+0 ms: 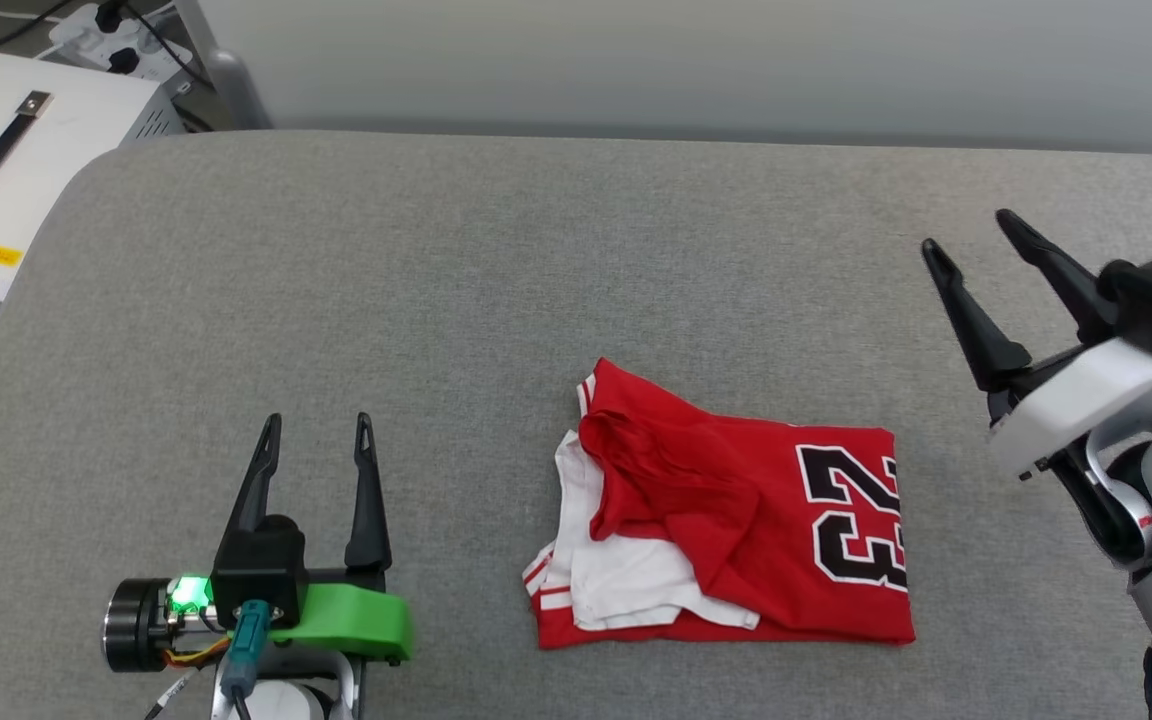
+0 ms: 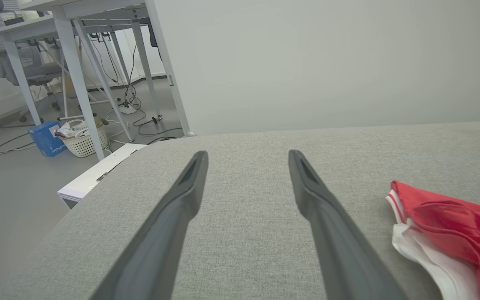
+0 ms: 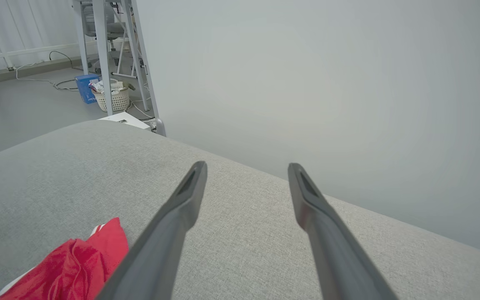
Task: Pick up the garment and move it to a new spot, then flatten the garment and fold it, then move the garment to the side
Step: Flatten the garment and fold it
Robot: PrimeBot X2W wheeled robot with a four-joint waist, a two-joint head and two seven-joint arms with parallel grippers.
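Observation:
The garment, a red jersey T-shirt with white sleeves and a black "23", lies folded into a rough rectangle on the grey padded table, right of centre near the front. Its edge also shows in the left wrist view and the right wrist view. My left gripper hovers at the front left, open and empty, well left of the garment. My right gripper hovers at the right edge, open and empty, up and to the right of the garment.
A white equipment box with a black handle stands off the table's back left corner. White desk legs, cables, a blue box and a white basket stand on the floor beyond. A pale wall runs behind the table.

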